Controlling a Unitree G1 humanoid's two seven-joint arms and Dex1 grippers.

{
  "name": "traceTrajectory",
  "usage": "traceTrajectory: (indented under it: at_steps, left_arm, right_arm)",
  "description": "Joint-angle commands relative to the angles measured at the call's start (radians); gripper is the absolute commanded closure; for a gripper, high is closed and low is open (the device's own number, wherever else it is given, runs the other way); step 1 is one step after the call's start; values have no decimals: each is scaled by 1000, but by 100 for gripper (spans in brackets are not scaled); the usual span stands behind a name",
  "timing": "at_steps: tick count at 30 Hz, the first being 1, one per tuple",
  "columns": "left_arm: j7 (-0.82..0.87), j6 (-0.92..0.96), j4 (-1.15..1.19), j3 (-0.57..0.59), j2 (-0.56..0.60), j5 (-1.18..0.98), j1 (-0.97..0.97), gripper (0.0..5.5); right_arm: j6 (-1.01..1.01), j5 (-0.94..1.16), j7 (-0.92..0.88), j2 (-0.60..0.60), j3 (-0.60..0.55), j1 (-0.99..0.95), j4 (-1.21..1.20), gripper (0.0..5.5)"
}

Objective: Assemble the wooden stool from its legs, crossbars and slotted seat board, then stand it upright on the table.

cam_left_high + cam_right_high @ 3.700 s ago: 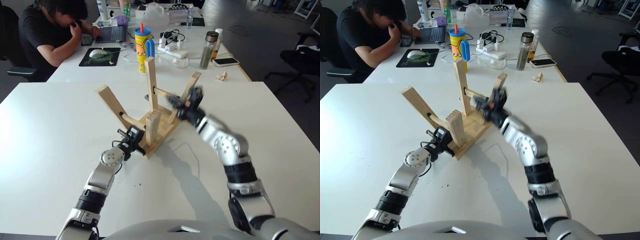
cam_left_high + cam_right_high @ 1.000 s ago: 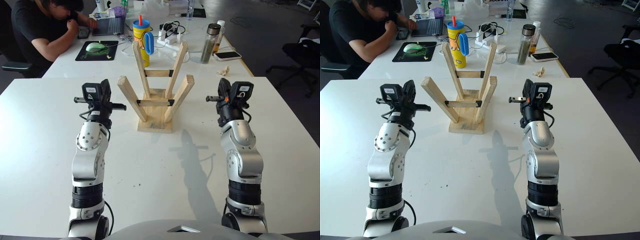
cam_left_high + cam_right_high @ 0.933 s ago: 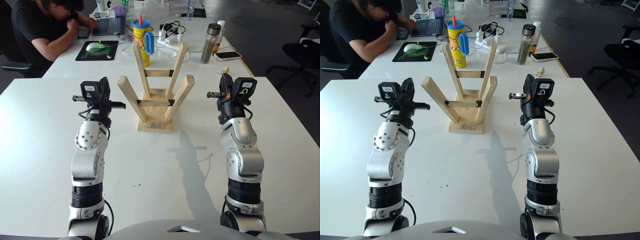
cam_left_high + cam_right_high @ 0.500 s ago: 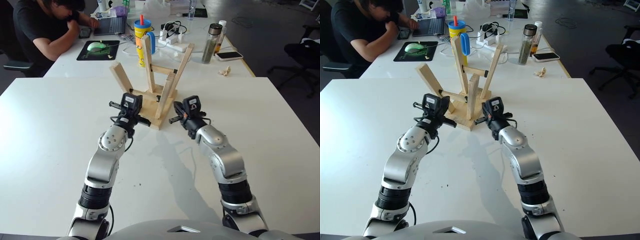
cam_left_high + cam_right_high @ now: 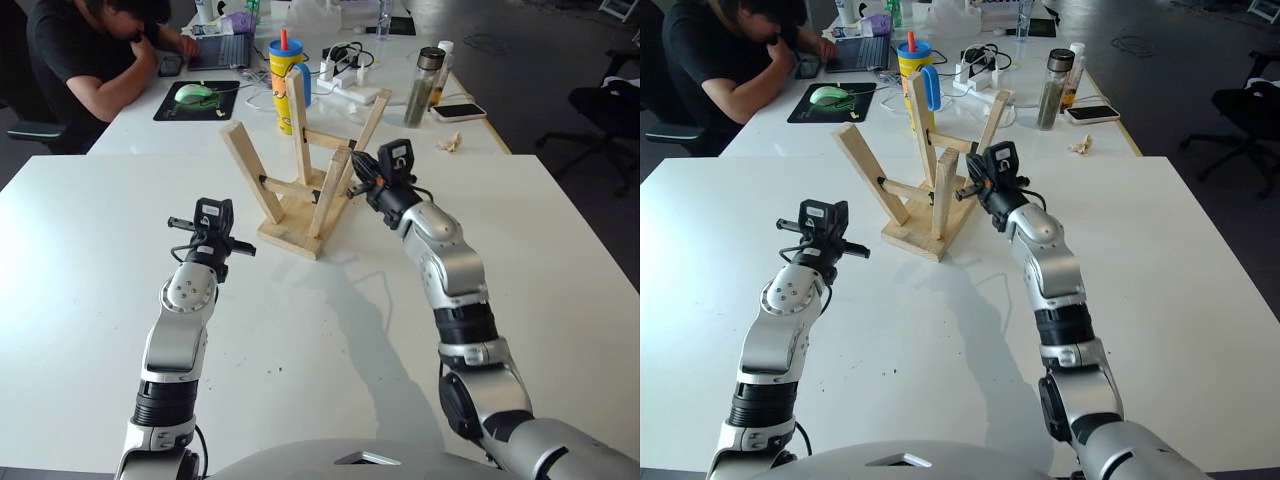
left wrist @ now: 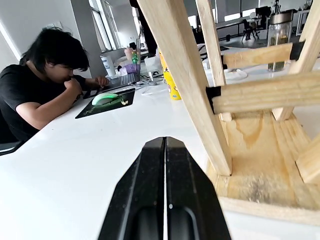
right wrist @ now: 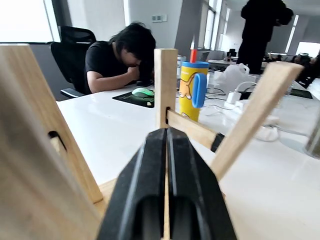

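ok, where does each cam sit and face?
Left eye view: on the head, looking forward and down at the legs-up wooden stool on the table; both arms show, left pincer beside the stool, right pincer at its legs.
Right eye view: stereo twin, same scene.
Left wrist view: left wrist, low over the table, facing the stool's seat board past its own shut pincer.
Right wrist view: right wrist, facing between the legs toward a yellow cup, own shut pincer in front.
Shared: both wrist views catch stool and cup.

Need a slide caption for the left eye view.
Wooden stool upside down on the white table, right end effector beside one leg, left end effector apart from it.
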Motion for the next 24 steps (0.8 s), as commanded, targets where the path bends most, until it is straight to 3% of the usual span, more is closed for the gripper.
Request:
traceTrajectory:
  at_steps: [1, 6, 11, 15, 20, 24]
  left_arm:
    - [-84, 55, 117, -19, 60, -1, -37, 550]
    - [-164, 50, 248, -24, 139, 10, -71, 550]
    - [-213, 29, 364, -26, 184, 9, -75, 550]
    - [-242, 22, 379, -39, 185, 3, -59, 550]
    - [-242, 25, 365, -50, 154, -6, -46, 550]
    - [-235, 37, 317, -47, 133, -18, -21, 550]
  right_arm:
    - [-218, 31, 252, -45, -18, -149, 340, 547]
    - [-374, 85, 607, -64, 3, -204, 462, 547]
    - [-394, 98, 750, -12, 67, -168, 383, 547]
    - [-366, 78, 727, 34, 127, -87, 259, 547]
    - [-310, -16, 551, 76, 207, 68, 76, 547]
    - [-118, 17, 408, 39, 180, 301, -231, 547]
